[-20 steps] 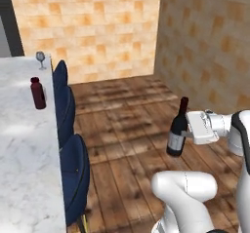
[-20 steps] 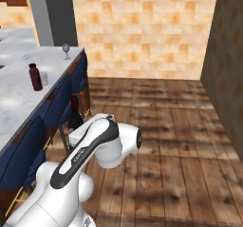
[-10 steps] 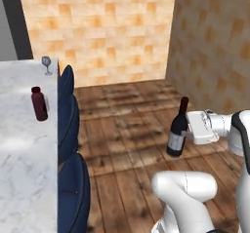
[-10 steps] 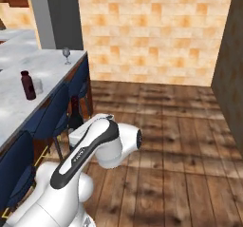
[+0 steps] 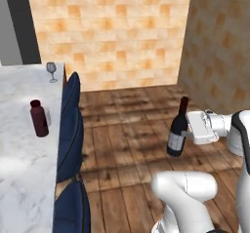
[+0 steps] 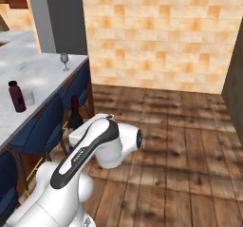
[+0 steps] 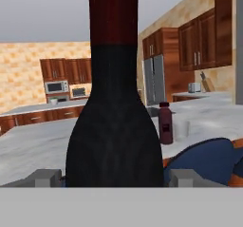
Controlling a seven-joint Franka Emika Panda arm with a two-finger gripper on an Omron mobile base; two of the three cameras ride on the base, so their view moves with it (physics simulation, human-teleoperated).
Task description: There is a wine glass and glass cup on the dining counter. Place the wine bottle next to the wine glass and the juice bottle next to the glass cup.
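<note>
We're carrying wine bottle (image 5: 177, 132) upright, gripper (image 5: 188, 134) clamped on body, heading toward wine glass (image 5: 52, 71) on dining counter (image 5: 19, 144).

Arm reaches forward, fingers (image 7: 184, 177) clamped tight.

Tan brick walls (image 5: 112, 32), wood plank floor (image 6: 190, 140), seemingly navy stools (image 5: 71, 125)

Base views flank the arm, sharing the dining counter (image 5: 24, 168).
</note>
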